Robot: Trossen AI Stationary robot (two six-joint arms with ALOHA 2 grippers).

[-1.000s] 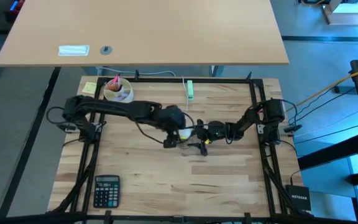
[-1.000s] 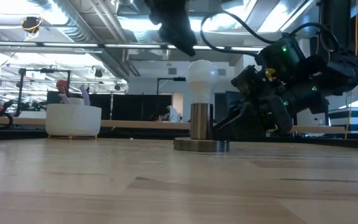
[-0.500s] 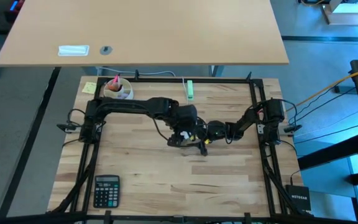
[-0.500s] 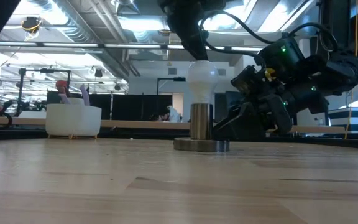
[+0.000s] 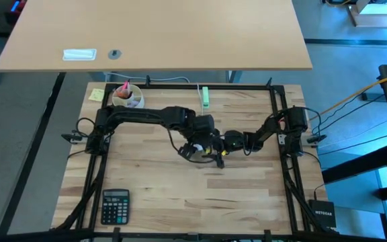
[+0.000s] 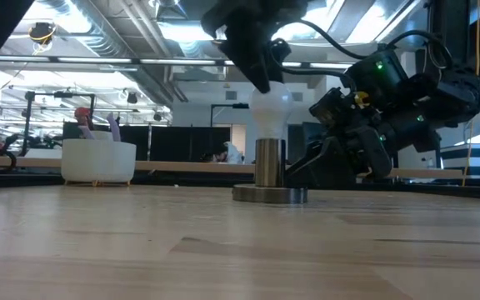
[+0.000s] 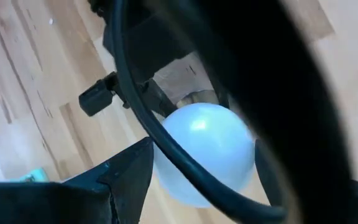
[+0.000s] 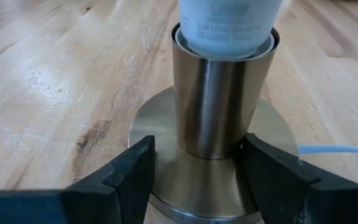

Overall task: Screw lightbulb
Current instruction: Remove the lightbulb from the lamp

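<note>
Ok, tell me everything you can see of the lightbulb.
The lightbulb is white and frosted, with a rounded head and a narrower neck bearing small grey print. It stands upright in the metal socket near the table's middle. The left gripper is over its head, fingers open either side; actual contact cannot be told.

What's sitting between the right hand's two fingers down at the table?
The right wrist view shows the brushed-metal socket cylinder on its round base between them, the white frosted lightbulb seated in its top.

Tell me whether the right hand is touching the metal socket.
Apart. In the right wrist view, the right hand has a finger on each side of the socket, with the base disc showing in the gaps.
</note>
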